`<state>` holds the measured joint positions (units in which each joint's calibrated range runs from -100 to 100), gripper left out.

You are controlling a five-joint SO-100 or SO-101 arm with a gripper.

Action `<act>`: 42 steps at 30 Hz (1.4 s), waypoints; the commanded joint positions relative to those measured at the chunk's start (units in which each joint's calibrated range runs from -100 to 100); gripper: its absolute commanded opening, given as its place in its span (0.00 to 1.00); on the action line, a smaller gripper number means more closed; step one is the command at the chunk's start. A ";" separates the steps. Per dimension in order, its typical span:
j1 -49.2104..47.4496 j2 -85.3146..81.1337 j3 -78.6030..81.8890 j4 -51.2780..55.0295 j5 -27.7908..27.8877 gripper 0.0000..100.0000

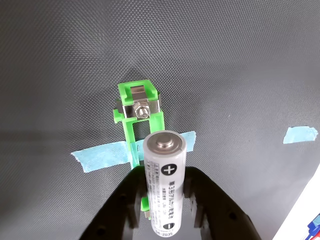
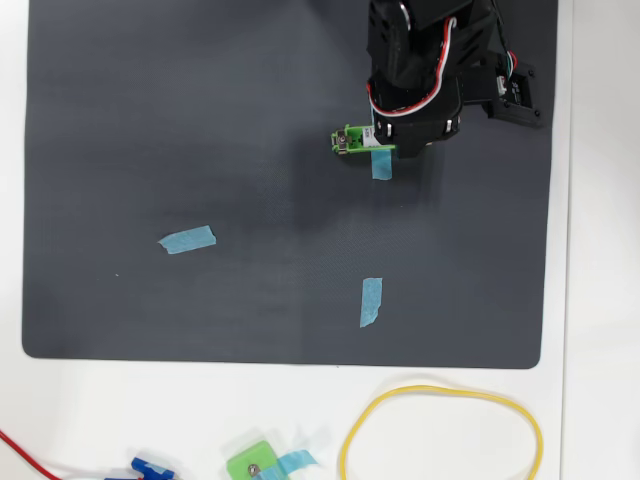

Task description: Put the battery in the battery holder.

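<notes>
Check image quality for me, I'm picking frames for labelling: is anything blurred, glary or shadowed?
Wrist view: battery sharp, print readable, its cap slightly glary; battery holder crisp; pincer dark and low in detail. Overhead view: evenly lit, arm casts a soft shadow on the mat and hides part of the holder.

Legible markings appear on the battery (image 1: 165, 185) alone, which stands between the jaws in the wrist view. A plus sign in a black circle sits above them near its top end. Lower, level with the jaws, is a minus sign in a black circle. Small print between and below is unreadable.
</notes>
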<state>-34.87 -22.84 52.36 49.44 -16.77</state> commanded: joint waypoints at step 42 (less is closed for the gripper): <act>1.29 5.56 -1.08 -0.14 -0.08 0.06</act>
<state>-34.42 -17.06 52.36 49.01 -16.77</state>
